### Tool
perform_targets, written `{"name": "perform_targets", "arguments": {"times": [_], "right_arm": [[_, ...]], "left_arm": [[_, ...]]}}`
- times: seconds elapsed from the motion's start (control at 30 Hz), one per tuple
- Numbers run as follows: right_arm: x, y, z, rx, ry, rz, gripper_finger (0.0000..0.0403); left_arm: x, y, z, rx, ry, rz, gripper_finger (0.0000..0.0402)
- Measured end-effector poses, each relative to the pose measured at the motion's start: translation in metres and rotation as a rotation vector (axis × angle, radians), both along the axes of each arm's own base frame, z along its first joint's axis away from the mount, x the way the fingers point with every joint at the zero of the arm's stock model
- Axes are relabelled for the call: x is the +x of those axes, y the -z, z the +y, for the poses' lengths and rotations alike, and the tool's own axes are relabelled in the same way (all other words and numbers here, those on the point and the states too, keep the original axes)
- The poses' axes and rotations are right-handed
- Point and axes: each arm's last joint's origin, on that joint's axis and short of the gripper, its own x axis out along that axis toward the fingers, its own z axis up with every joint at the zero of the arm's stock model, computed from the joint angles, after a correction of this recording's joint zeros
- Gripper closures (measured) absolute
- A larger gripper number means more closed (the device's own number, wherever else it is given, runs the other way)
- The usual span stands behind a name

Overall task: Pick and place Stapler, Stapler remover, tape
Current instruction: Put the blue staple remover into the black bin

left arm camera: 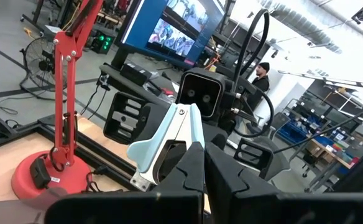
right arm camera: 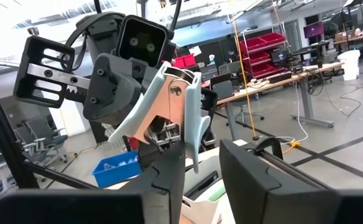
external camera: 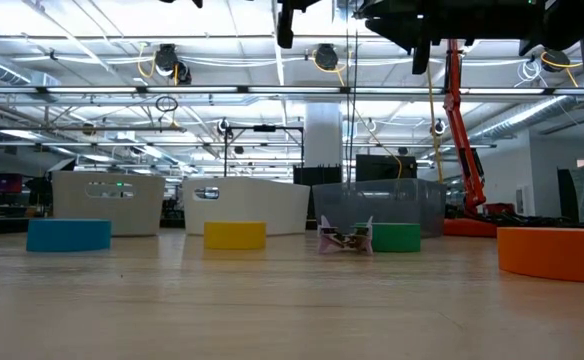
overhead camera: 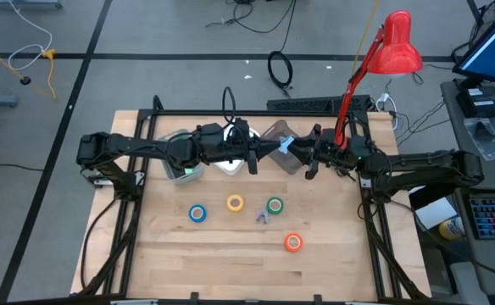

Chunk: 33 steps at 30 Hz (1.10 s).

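High above the table's back middle, my two arms meet level. My left gripper [overhead camera: 273, 149] [left arm camera: 204, 167] is shut on a pale blue, claw-shaped stapler remover [overhead camera: 286, 146] [right arm camera: 169, 106]. My right gripper [overhead camera: 305, 152] [right arm camera: 203, 180] faces it, open, its fingers standing on either side of the remover's hinge end; whether they touch does not show. Blue [overhead camera: 197, 213], yellow [overhead camera: 235, 202], green [overhead camera: 275, 205] and orange [overhead camera: 293, 242] tape rolls lie flat on the table. The stapler is out of view. My left gripper pinches the stapler remover between its two fingers at the spread claw end [left arm camera: 171, 158], coming level from the table's left. The fingers cover the exact place of contact. The remover is lifted clear, with its riveted hinge end [left arm camera: 183, 113] pointing away toward my right gripper.
Under the arms, along the back, stand a pale bin [external camera: 107, 203], a white bin [external camera: 247, 205] and a clear bin [external camera: 377, 208]. A small purple claw-shaped piece [overhead camera: 263, 218] lies beside the green roll. A red desk lamp [overhead camera: 396, 42] rises at the back right corner.
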Motion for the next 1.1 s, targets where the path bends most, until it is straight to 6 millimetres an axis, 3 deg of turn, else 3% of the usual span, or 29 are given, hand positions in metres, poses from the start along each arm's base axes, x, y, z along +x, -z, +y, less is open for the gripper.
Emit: {"name": "perform_targets", "arguments": {"times": [0.47, 0.83, 1.1], "right_arm": [[0.0003, 0.0006, 0.0007, -0.031, -0.019, 0.013, 0.0398], [0.0003, 0.0009, 0.0007, -0.029, -0.02, 0.016, 0.0401], [0.0004, 0.0014, 0.0006, -0.027, -0.018, 0.021, 0.0402]], "left_arm": [[0.0, -0.0004, -0.0001, -0.003, 0.003, -0.005, 0.0401], [0.0, -0.0003, -0.0003, -0.005, 0.016, -0.003, 0.0401], [-0.0001, 0.0, 0.0014, 0.012, 0.021, 0.001, 0.0373]]}}
